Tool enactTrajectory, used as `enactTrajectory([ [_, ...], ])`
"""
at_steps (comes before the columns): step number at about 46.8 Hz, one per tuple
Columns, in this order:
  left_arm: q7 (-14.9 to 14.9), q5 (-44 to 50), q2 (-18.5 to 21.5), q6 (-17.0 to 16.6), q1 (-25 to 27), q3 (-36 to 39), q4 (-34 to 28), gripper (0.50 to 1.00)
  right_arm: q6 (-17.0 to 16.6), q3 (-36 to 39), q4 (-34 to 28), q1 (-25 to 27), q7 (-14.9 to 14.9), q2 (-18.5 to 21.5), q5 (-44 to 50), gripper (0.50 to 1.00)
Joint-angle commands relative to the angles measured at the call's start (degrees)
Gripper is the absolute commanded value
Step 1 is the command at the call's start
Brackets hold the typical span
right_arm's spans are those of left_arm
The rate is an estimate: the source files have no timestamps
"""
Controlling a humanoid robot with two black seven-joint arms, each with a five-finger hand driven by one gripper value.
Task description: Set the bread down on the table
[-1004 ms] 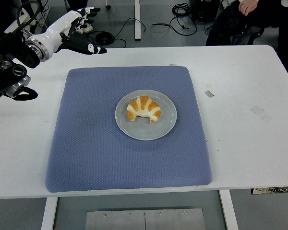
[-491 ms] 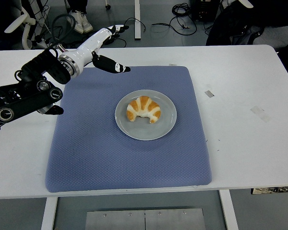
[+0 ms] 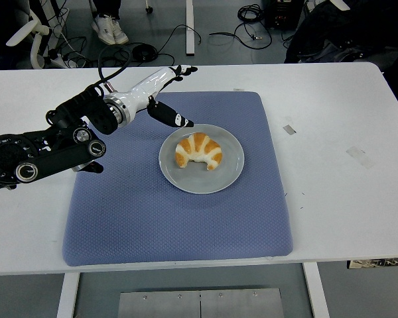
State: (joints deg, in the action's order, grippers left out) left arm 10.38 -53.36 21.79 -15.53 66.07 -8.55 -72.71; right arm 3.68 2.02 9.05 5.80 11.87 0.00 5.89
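The bread (image 3: 199, 151), a croissant, lies on a grey plate (image 3: 231, 173) in the middle of a blue mat (image 3: 152, 218) on the white table (image 3: 331, 199). The left hand (image 3: 160, 91) hangs over the mat's far left part, just beside the plate's rim, fingers spread and holding nothing; its thumb (image 3: 172, 117) points toward the bread without touching it. 2 bits of tape (image 3: 289, 129) lie on the table right of the mat. Cables (image 3: 186, 33) and chair legs show on the floor beyond, cut off at the top.
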Motion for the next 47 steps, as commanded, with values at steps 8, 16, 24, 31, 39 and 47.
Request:
enactTrajectory([
  [8, 2.71, 0.01, 0.01, 5.16, 0.46, 0.29, 0.02, 0.958, 0.01, 0.00, 0.00, 0.00, 0.00, 0.00, 0.00, 1.000],
  [16, 4.29, 0.01, 0.62, 5.51, 0.72, 0.91, -1.82, 0.960, 0.01, 0.00, 0.00, 0.00, 0.00, 0.00, 0.00, 1.000],
  [24, 6.40, -0.25, 0.97, 5.51, 1.34, 0.91, -2.35, 0.966, 0.01, 0.00, 0.00, 0.00, 0.00, 0.00, 0.00, 1.000],
  [31, 10.27, -4.20, 0.10, 5.60, 1.78, 1.00, -3.05, 0.977, 0.01, 0.00, 0.00, 0.00, 0.00, 0.00, 0.00, 1.000],
  [39, 11.94, -7.72, -1.05, 5.60, 1.78, 1.08, -5.25, 0.978, 0.01, 0.00, 0.00, 0.00, 0.00, 0.00, 0.00, 1.000],
  [47, 11.85, -7.81, -0.43, 9.02, 3.45, 2.49, -5.43, 0.978, 0.01, 0.00, 0.00, 0.00, 0.00, 0.00, 0.00, 1.000],
])
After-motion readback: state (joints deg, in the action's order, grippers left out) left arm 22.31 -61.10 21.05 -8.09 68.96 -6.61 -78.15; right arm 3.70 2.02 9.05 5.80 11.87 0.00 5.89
